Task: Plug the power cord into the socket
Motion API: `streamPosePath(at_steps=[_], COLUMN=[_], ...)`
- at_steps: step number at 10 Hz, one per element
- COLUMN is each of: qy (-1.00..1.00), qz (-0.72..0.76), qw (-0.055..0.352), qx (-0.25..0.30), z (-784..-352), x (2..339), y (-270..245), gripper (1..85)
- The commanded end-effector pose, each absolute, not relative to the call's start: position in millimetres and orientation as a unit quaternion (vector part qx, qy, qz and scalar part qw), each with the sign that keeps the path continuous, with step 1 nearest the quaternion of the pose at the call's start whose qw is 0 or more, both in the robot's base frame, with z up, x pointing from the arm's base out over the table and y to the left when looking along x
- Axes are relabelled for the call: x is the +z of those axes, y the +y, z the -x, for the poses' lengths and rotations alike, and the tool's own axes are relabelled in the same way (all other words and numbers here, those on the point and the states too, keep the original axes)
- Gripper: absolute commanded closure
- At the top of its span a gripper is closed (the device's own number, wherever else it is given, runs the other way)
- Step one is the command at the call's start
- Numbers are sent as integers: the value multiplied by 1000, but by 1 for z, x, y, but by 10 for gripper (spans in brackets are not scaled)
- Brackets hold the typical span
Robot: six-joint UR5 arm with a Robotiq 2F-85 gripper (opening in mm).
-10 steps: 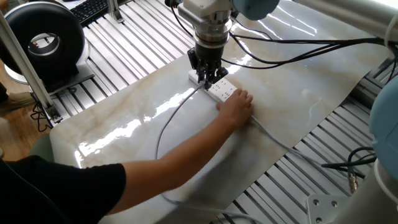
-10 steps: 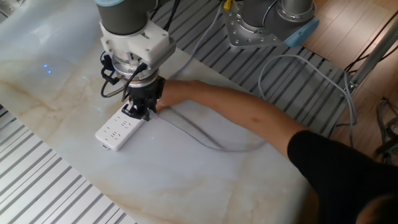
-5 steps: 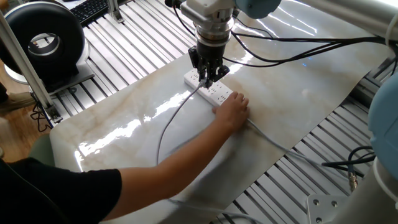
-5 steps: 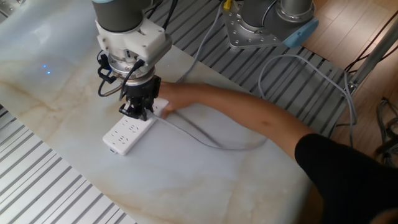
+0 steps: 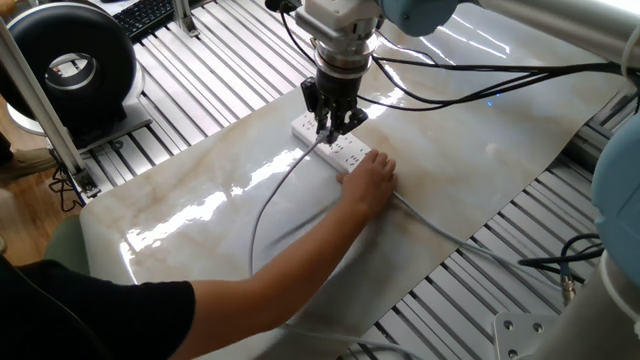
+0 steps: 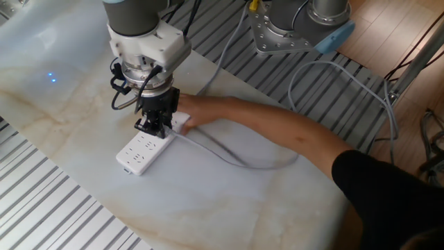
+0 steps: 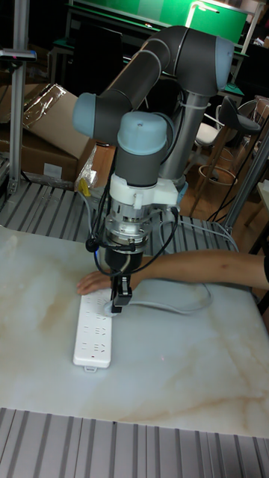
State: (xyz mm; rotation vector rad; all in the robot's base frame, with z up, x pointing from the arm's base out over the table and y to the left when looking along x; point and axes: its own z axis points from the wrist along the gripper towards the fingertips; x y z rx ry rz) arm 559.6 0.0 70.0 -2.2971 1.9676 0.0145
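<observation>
The socket, a white power strip (image 5: 343,152) (image 6: 141,153) (image 7: 93,331), lies flat on the marble tabletop. A person's hand (image 5: 368,181) (image 6: 197,110) (image 7: 94,281) presses on its far end. My gripper (image 5: 329,127) (image 6: 154,129) (image 7: 117,305) points straight down over the strip's upper outlets, shut on the small plug of the power cord. The light-grey power cord (image 5: 268,197) (image 6: 223,152) (image 7: 173,305) trails from the fingers across the table. The plug's prongs are hidden by the fingers, so I cannot tell whether they touch the outlet holes.
The person's arm (image 6: 291,135) reaches across the table beside my gripper. The strip's own grey cable (image 5: 452,237) runs off toward the table edge. A black round device (image 5: 72,60) stands at the far left, my own arm's base (image 6: 298,28) at the back.
The hand has slid the power strip a little along the table under my gripper. My gripper shifted slightly and came down closer to the strip, still holding the plug.
</observation>
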Motion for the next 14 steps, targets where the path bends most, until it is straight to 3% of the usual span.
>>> streamPosePath(at_steps=[1,14], qy=[642,624], qz=[764,778], qw=[69,73], qx=[7,15], z=[-558,-543], x=[68,60], y=[-1,-11], gripper=[847,847])
